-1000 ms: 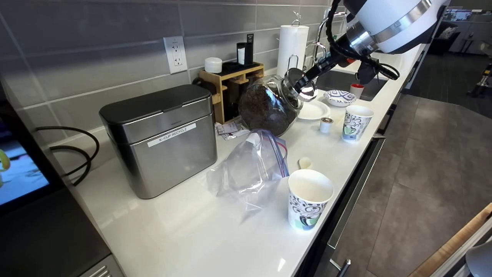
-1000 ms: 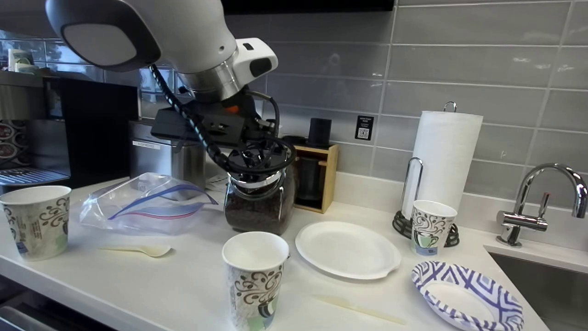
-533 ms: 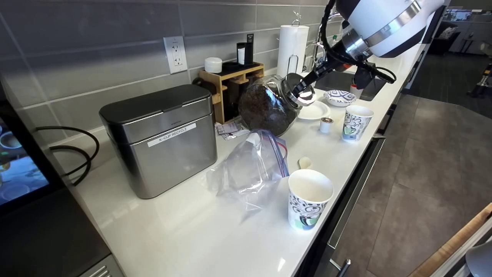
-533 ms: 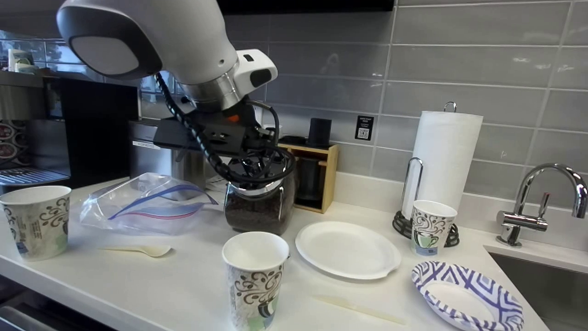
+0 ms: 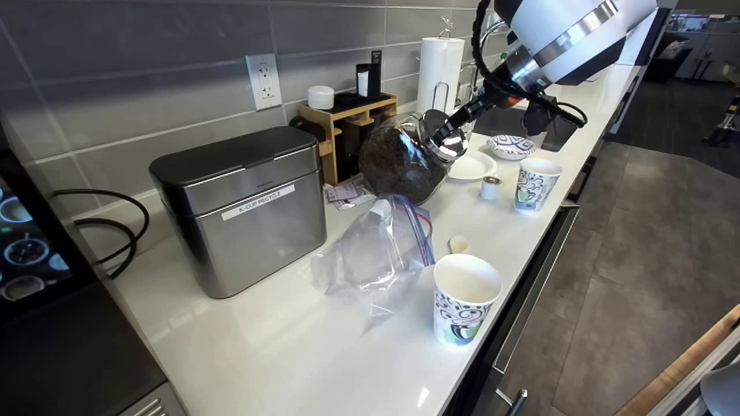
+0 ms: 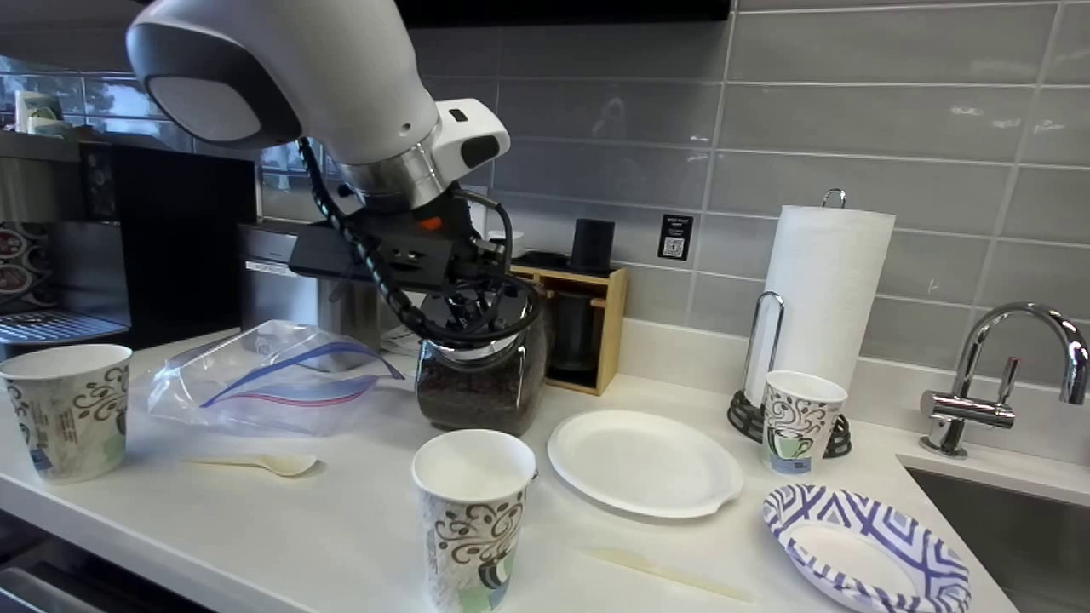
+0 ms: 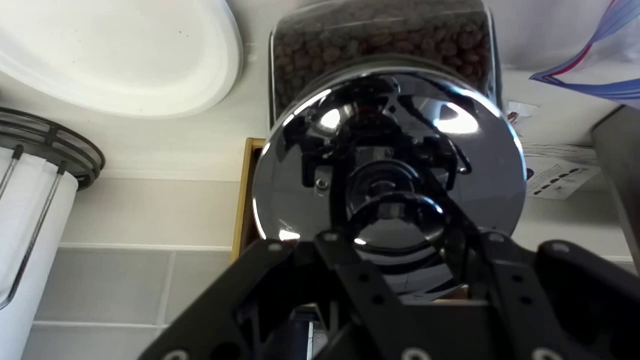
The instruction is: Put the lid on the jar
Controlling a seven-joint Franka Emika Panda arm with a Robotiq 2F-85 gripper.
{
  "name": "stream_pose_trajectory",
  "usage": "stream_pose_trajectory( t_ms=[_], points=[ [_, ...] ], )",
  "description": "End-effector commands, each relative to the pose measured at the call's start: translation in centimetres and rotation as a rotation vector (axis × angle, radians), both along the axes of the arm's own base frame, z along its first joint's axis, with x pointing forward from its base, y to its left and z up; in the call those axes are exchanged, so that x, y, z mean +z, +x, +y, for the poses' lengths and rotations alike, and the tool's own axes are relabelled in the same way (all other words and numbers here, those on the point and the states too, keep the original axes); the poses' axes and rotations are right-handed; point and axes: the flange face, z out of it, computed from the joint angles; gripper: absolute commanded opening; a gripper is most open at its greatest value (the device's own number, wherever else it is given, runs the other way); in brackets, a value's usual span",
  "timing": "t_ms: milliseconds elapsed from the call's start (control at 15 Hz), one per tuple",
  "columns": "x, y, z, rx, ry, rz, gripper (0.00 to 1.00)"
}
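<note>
The jar (image 5: pixel 399 164) is a rounded glass vessel with dark beans and a slanted mouth. It stands on the counter and also shows in an exterior view (image 6: pixel 481 396) and the wrist view (image 7: pixel 380 42). The shiny round metal lid (image 5: pixel 454 149) is tilted along the slanted mouth and covers it in the wrist view (image 7: pixel 492 185). I cannot tell whether its rim is fully seated. My gripper (image 5: pixel 440 137) is shut on the lid's knob, which shows between the fingers in the wrist view. Cables and the gripper hide much of the lid in an exterior view (image 6: pixel 477 351).
A wooden organizer (image 6: pixel 609 332) stands just behind the jar. A plastic bag (image 5: pixel 376 254) and a steel bin (image 5: pixel 254 214) are beside it. A white plate (image 6: pixel 643 464), a paper cup (image 6: pixel 473 511) and a paper towel roll (image 6: pixel 826 298) stand nearby.
The arm and gripper have shifted slightly toward the jar, carrying the lid closer to its mouth. The jar and other objects have not visibly moved.
</note>
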Motion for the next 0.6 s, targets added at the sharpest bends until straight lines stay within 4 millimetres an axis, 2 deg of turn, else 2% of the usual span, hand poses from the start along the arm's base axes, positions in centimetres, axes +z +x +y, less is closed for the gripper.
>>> stream_pose_trajectory(
  t_ms=[0, 533],
  points=[
    [-1.42, 0.67, 0.22, 0.010, -0.013, 0.016, 0.21],
    [-2.32, 1.26, 0.44, -0.008, -0.009, 0.012, 0.21]
  ],
)
